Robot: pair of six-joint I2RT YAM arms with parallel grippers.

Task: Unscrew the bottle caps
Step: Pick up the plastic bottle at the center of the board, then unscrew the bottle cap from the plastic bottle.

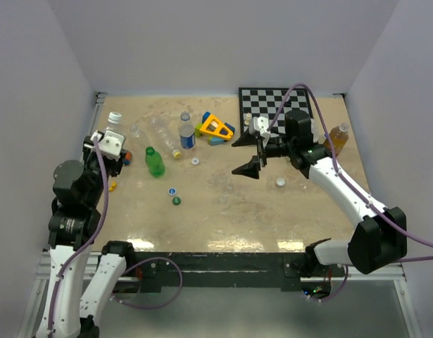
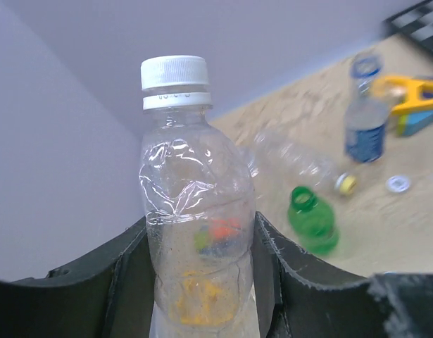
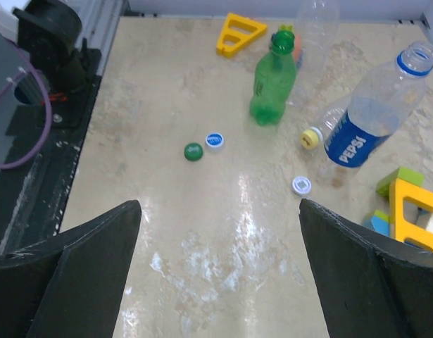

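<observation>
My left gripper (image 2: 202,282) is shut on a clear bottle (image 2: 198,204), which stands upright between the fingers with its white cap (image 2: 174,72) screwed on. From above, this bottle's cap (image 1: 115,117) sits at the far left of the table. My right gripper (image 3: 220,267) hangs open over bare table (image 3: 223,232), holding nothing. An uncapped green bottle (image 3: 272,81) and an uncapped Pepsi bottle (image 3: 374,116) stand further off. Loose green cap (image 3: 193,151), blue cap (image 3: 215,140) and white cap (image 3: 301,185) lie on the table. A clear bottle (image 2: 293,162) lies flat with a yellow cap (image 2: 345,184) on it.
A chessboard (image 1: 276,105) lies at the back right, with toy blocks (image 1: 215,128) to its left. An orange bottle (image 1: 338,136) stands by the right wall. Another white cap (image 1: 280,182) lies near my right gripper (image 1: 248,155). Walls close in on three sides.
</observation>
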